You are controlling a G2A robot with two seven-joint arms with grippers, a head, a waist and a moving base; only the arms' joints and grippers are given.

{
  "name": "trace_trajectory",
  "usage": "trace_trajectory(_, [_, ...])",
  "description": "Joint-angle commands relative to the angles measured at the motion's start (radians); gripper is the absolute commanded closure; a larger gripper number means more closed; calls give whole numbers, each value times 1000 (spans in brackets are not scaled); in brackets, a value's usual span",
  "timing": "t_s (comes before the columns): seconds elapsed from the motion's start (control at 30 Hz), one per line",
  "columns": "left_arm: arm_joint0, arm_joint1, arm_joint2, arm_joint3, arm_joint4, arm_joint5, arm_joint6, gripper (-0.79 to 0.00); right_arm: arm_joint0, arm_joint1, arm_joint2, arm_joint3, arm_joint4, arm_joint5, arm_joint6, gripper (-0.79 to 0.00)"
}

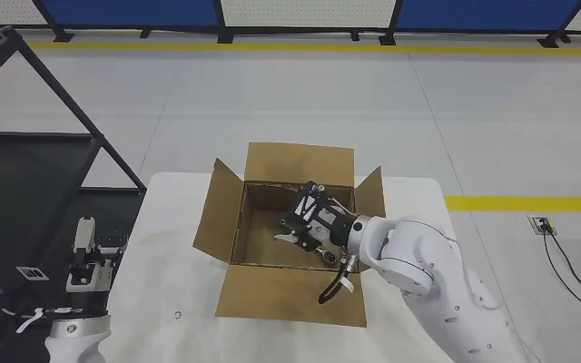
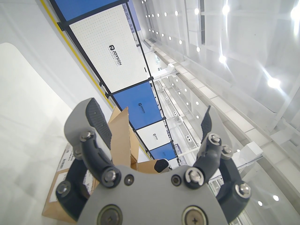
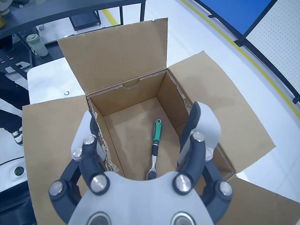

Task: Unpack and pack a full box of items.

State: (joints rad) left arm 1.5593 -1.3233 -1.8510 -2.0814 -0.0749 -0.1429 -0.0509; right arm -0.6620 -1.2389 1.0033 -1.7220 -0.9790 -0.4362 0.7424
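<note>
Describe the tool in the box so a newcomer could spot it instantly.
Find the open cardboard box on the white table. A ratchet wrench lies on its floor, under the right gripper. Its green-and-black handle stands out against bare brown cardboard.

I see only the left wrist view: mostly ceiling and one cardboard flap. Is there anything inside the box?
Observer: Yes. One ratchet wrench with a green and black handle lies on the floor of the box.
Operator: Does the right gripper hold it?
Observer: No. The right gripper is open and empty above the box opening, clear of the wrench.
</note>
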Motion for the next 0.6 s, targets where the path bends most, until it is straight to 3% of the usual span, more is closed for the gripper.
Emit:
trace_trajectory(0.0, [0, 0, 0, 0, -2, 0, -3, -785, 0, 0, 0, 1, 0, -1, 0, -785])
trace_trajectory(0.43, [5, 1, 3, -3, 7, -2, -11, -785, -9, -2, -19, -3, -11, -12, -20, -785])
trace_trajectory(0.57, [6, 1, 5, -2, 9, 0, -15, -785, -41, 7, 35, -71, -27, -6, -66, -785])
